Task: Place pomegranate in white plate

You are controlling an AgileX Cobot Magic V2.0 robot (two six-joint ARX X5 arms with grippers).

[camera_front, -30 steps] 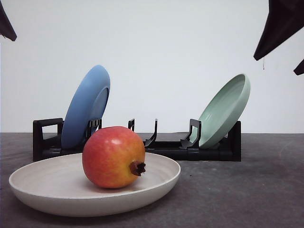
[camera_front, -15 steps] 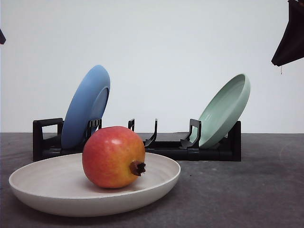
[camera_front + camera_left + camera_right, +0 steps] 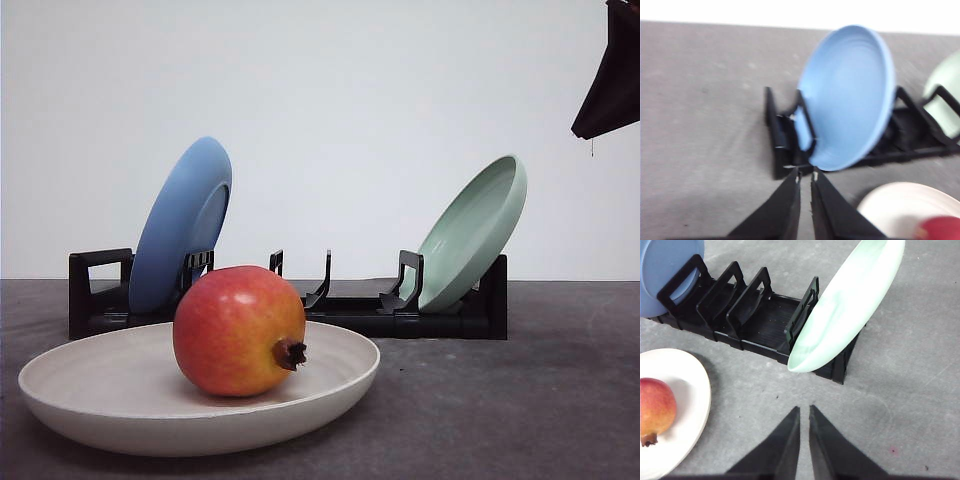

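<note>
I read the pomegranate resting inside the white plate, lower left of the front frame, its dark crown stub pointing toward the right edge of the frame and slightly toward the camera. No claw touches it. I judge the placement complete.

Left claw: fingers nearly together, a thin slit between them, nothing held. In the left wrist frame it sits just before the black rack and the lower rim of the blue plate; the white plate and a sliver of red fruit lie at the lower right corner of that frame (image is motion-blurred).

Right claw: also nearly closed, empty, over bare grey worktop. The pale green plate leans in the rack ahead of it. The fruit lies at the far left edge of this frame, well apart from the tips.

Governing relation: both claws stand clear of the fruit, the left arm being nearer. I judge no further approach is needed; retraction should avoid the rack and its two leaning plates.
</note>
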